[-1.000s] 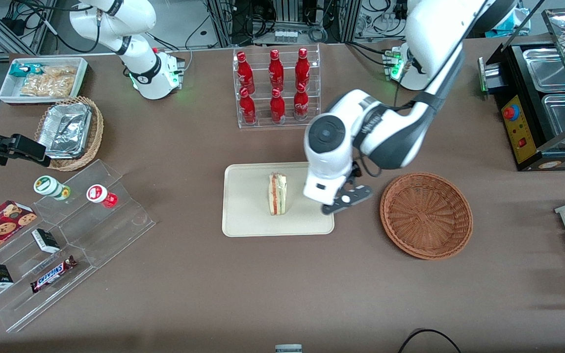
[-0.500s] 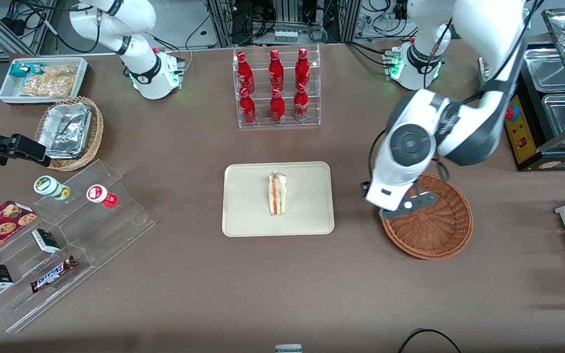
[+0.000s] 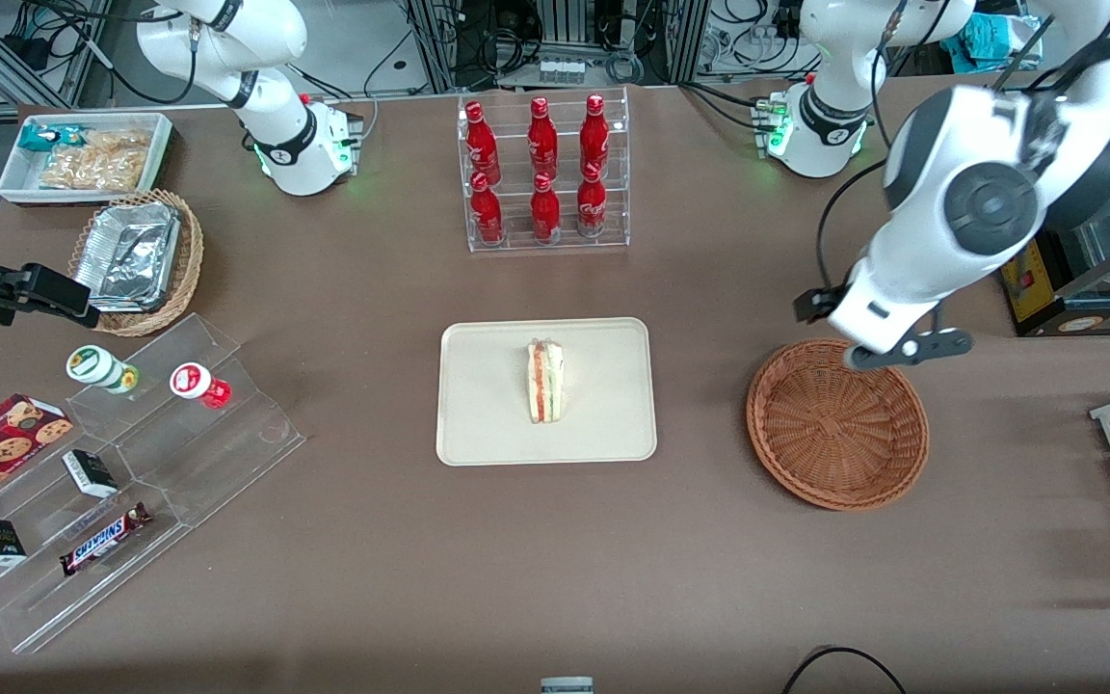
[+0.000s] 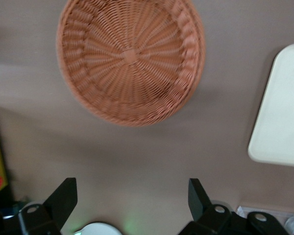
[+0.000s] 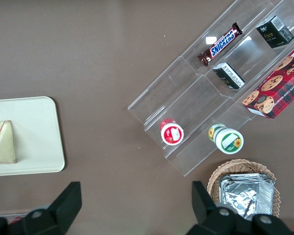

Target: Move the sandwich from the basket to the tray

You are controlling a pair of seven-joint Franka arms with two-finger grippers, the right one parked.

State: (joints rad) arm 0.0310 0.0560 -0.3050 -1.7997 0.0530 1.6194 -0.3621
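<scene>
The sandwich (image 3: 545,382) stands on its edge in the middle of the cream tray (image 3: 488,424), its red, orange and green layers showing; the right wrist view also catches the sandwich (image 5: 3,143) on the tray (image 5: 39,132). The reddish-brown basket (image 3: 836,422) lies empty toward the working arm's end of the table. My left gripper (image 3: 887,349) hangs high above the basket's rim that is farther from the front camera, open, with nothing between its fingers. In the left wrist view the gripper (image 4: 132,196) frames bare table, with the basket (image 4: 131,56) and a tray corner (image 4: 284,122) in sight.
A clear rack of red bottles (image 3: 543,173) stands farther from the front camera than the tray. A black machine with steel pans (image 3: 1066,193) stands beside the working arm. Toward the parked arm's end sit a tan basket of foil trays (image 3: 136,255), a white snack bin (image 3: 83,154) and a clear stepped display (image 3: 121,472).
The left arm has swung away from the tray, passed over the basket and risen toward its own end of the table. The sandwich has stayed on the tray.
</scene>
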